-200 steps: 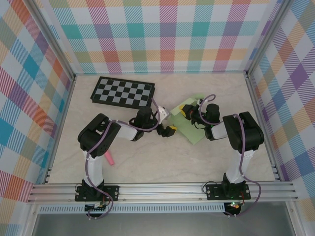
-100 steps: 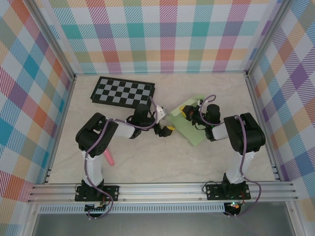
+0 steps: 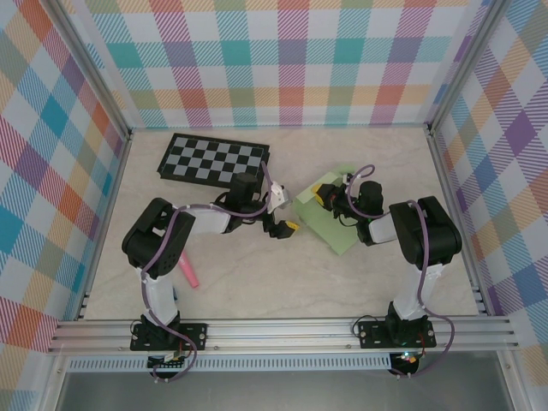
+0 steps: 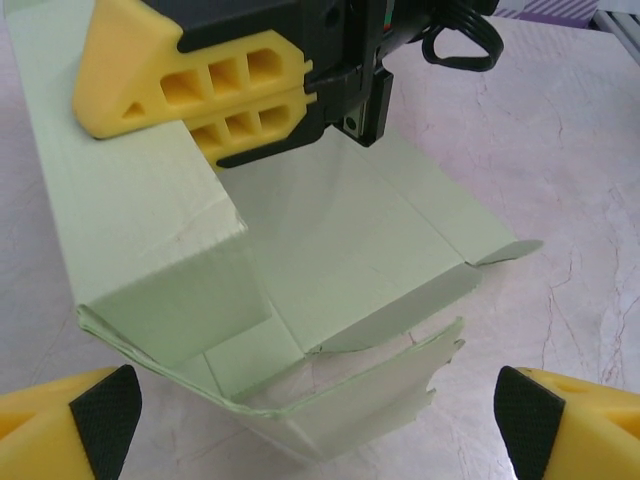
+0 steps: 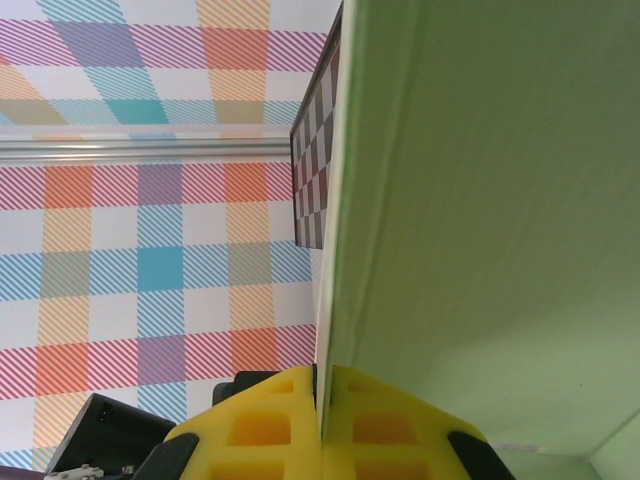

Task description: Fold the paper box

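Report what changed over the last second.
The left gripper, jaws open, drew back slightly to the left, away from the paper box. The right gripper stayed shut on the box's edge. The box, checkerboard and pink stick did not move.

I am seeing the paper box showing plain pale green, my fingers yellow with black pads, the checkerboard black and grey

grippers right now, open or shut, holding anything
Left gripper: open, holding nothing.
Right gripper: shut on the paper box edge.
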Motion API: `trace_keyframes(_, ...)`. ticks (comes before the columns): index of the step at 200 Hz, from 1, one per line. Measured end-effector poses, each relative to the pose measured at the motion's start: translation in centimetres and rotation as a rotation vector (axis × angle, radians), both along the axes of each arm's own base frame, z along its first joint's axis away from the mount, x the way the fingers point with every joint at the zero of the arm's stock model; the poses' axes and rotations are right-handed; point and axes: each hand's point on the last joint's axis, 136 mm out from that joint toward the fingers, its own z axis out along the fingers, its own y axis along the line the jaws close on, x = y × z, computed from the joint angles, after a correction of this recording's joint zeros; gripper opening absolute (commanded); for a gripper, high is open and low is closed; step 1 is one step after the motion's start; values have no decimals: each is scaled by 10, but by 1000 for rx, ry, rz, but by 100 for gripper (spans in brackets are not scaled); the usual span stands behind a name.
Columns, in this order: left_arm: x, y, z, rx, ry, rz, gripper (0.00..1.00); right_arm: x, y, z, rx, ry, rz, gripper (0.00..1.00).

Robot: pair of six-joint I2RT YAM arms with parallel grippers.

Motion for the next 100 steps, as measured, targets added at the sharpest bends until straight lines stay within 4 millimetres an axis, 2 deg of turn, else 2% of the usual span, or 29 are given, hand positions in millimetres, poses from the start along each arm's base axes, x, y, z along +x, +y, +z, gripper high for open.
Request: trace_keyframes(100, 5, -8, -4, -16, 20, 12, 89, 0, 0, 0, -1, 3, 0, 0)
